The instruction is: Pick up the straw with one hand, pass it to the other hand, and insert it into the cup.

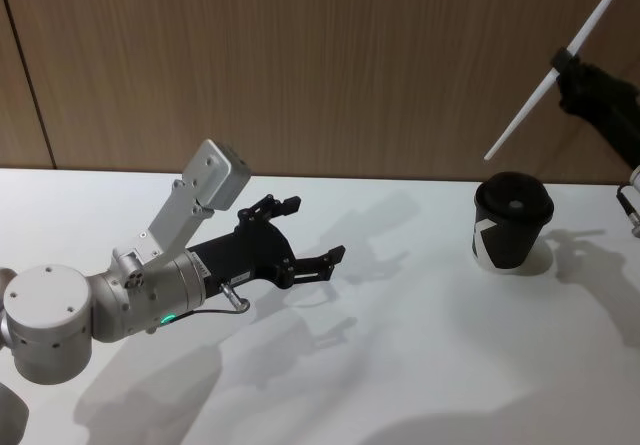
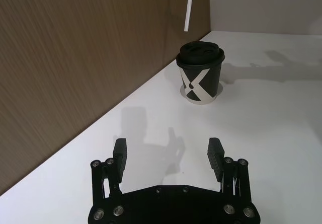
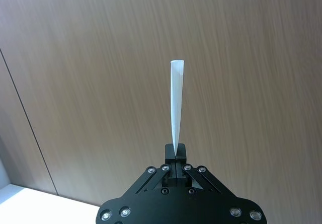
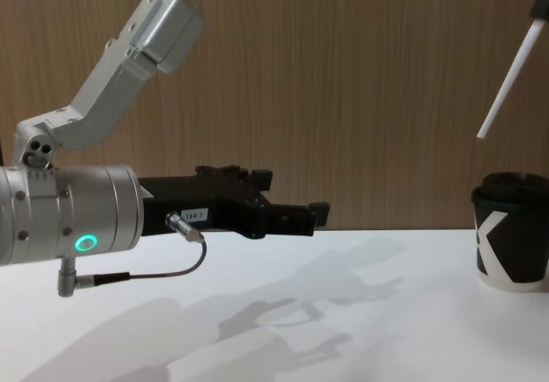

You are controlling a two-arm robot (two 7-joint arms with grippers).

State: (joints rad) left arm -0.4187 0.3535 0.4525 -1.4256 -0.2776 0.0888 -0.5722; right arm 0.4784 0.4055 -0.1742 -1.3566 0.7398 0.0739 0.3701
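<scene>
A thin white straw hangs tilted in the air above the black cup, its lower end a little up and to the left of the lid. My right gripper is shut on the straw near its middle; in the right wrist view the straw sticks out from between the pinched fingers. The cup carries a white K-like mark and a black lid, and stands on the white table at the right. My left gripper hovers open and empty over the table's left-middle, pointing toward the cup.
A white table runs up to a brown wood-panel wall right behind the cup. The left arm's silver wrist with a green ring and a grey cable fills the near left.
</scene>
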